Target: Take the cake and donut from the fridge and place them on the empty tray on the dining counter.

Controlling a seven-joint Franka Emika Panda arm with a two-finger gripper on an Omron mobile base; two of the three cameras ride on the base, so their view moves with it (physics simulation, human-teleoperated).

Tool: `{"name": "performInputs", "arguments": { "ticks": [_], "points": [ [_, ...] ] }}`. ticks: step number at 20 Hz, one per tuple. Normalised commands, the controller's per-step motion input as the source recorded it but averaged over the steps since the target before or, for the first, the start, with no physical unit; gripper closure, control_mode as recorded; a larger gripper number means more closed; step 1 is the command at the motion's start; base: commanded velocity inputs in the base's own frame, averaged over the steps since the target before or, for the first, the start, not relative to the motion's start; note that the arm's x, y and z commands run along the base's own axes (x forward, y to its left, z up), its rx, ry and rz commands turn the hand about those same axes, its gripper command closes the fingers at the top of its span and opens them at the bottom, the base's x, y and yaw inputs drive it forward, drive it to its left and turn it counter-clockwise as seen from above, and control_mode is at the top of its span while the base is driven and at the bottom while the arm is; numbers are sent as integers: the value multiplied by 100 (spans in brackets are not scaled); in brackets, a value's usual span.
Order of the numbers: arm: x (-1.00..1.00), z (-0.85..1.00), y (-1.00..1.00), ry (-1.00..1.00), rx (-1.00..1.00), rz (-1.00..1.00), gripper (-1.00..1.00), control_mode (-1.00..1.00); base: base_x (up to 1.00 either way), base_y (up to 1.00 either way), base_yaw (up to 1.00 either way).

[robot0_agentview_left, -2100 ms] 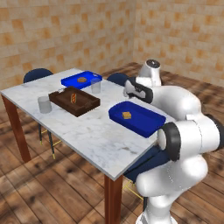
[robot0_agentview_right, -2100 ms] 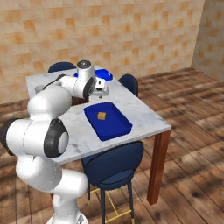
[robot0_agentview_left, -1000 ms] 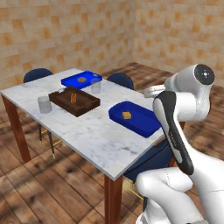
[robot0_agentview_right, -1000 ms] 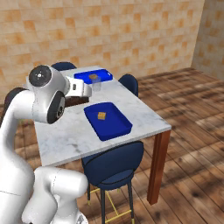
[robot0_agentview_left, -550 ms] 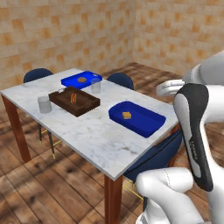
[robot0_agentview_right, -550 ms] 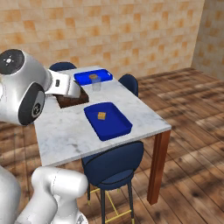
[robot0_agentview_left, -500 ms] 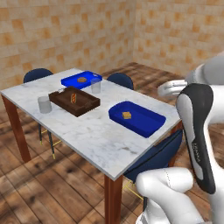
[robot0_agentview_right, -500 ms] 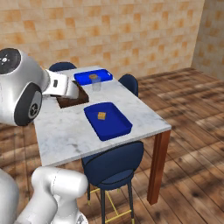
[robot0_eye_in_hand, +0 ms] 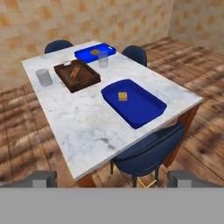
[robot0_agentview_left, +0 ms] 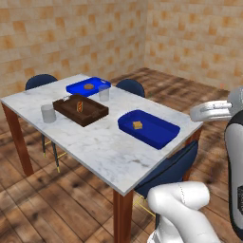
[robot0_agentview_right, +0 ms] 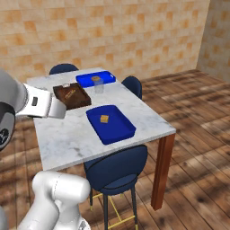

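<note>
Resting inside the deep-blue rectangular tray point(robot0_eye_in_hand: 134, 103), the small golden-tan square cake point(robot0_eye_in_hand: 123, 96) lay well ahead of and below the two-finger gripper point(robot0_eye_in_hand: 112, 178), whose jaws stood wide and empty. Judged half done; the donut remained. The hand view showed the tips point(robot0_eye_in_hand: 41, 178); the base views showed arm links.

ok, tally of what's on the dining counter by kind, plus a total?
Blue trays: 2, the near tray with the cake, the far tray with a round brown food
Wooden tray: 1
Glasses: 2
Food pieces: 3, counting the item in the wooden tray
Total: 8
</note>
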Motion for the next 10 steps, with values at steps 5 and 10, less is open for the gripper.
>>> {"name": "performInputs", "arguments": {
  "ticks": [5, 10],
  "points": [
    [0, 0, 0, 0, 0, 0, -100, 100, 35, -20, -61],
    [0, 0, 0, 0, 0, 0, -100, 100, 0, 0, -100]
  ]
}}
